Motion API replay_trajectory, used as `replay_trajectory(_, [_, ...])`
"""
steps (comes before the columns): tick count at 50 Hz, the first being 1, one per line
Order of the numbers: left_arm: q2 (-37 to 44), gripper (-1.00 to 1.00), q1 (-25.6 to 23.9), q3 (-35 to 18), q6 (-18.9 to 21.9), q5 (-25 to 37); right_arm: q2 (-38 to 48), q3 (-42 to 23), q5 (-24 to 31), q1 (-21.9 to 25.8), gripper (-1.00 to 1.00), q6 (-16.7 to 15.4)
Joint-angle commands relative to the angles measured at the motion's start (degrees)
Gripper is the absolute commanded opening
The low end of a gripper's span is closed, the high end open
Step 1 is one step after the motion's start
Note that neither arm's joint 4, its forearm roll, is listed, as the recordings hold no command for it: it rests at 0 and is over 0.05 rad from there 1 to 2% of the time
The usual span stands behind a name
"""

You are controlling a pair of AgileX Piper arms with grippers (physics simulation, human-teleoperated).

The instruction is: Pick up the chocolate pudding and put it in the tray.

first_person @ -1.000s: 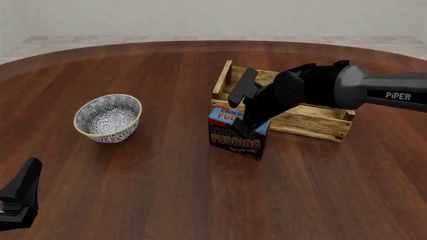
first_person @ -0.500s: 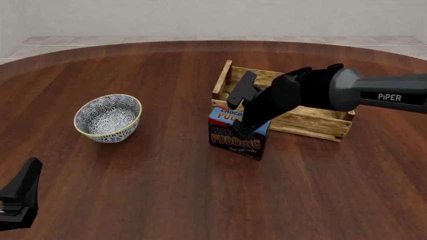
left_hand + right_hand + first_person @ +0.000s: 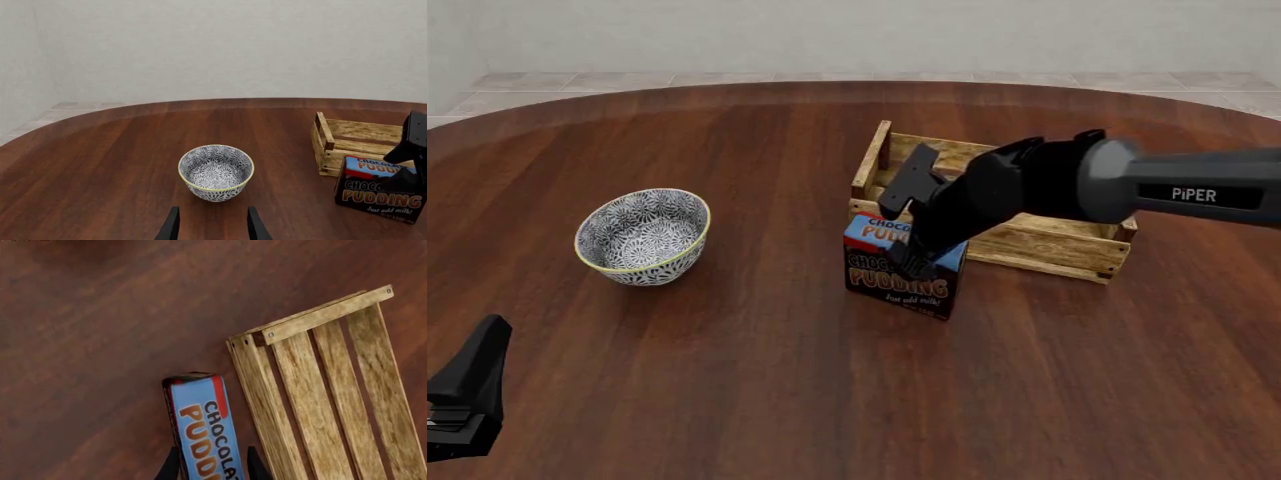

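The chocolate pudding carton stands upright on the table, against the near left corner of the tray, a wooden slat crate. My right gripper points down over the carton's top, open, one finger on each side of the blue top band. In the right wrist view the fingers flank the carton, with the tray beside it. I cannot tell whether they touch it. My left gripper rests open and holds nothing at the near left edge, far from the pudding.
A round blue-white patterned bowl sits on the left half of the dark wooden table, and shows ahead of the left gripper. The right arm reaches across above the tray.
The right arm has shifted slightly left and the gripper has sunk a little over the carton's top. The carton, tray, bowl and left arm have not moved.
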Motion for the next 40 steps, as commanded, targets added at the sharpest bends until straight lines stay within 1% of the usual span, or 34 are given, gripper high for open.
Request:
replay_trajectory(1, [0.00,1.00,0.00,0.00,0.00,0.00,0.93,-0.31,0.12,0.29,1.00,-0.09])
replay_trajectory(18, [0.00,1.00,0.00,0.00,0.01,0.00,2.54,-1.25,-0.30,0.73,1.00,0.69])
replay_trajectory(19, [0.00,1.00,0.01,0.00,0.00,0.00,2.19,-1.06,-0.08,1.13,-1.00,1.11])
replay_trajectory(20, [0.00,1.00,0.00,0.00,0.00,0.00,1.98,-0.69,-0.25,1.23,-1.00,0.65])
replay_trajectory(21, [0.00,1.00,0.01,0.00,0.00,0.00,2.03,-0.87,-0.12,1.27,-1.00,0.95])
replay_trajectory(22, [0.01,1.00,-0.01,0.00,0.01,0.00,1.64,0.29,-0.58,2.12,-1.00,0.32])
replay_trajectory(23, [0.00,1.00,0.01,0.00,-0.02,0.00,1.97,-0.02,-0.71,1.41,-1.00,-0.24])
replay_trajectory(24, [0.01,1.00,0.00,0.00,-0.01,0.00,2.00,-0.73,-0.24,1.47,-1.00,0.61])
replay_trajectory(33, [0.00,1.00,0.00,0.00,-0.01,0.00,1.21,-0.20,-0.20,2.23,-1.00,1.06])
replay_trajectory(40, [0.01,1.00,0.00,0.00,0.00,0.00,-0.23,0.28,0.34,2.55,-1.00,0.65])
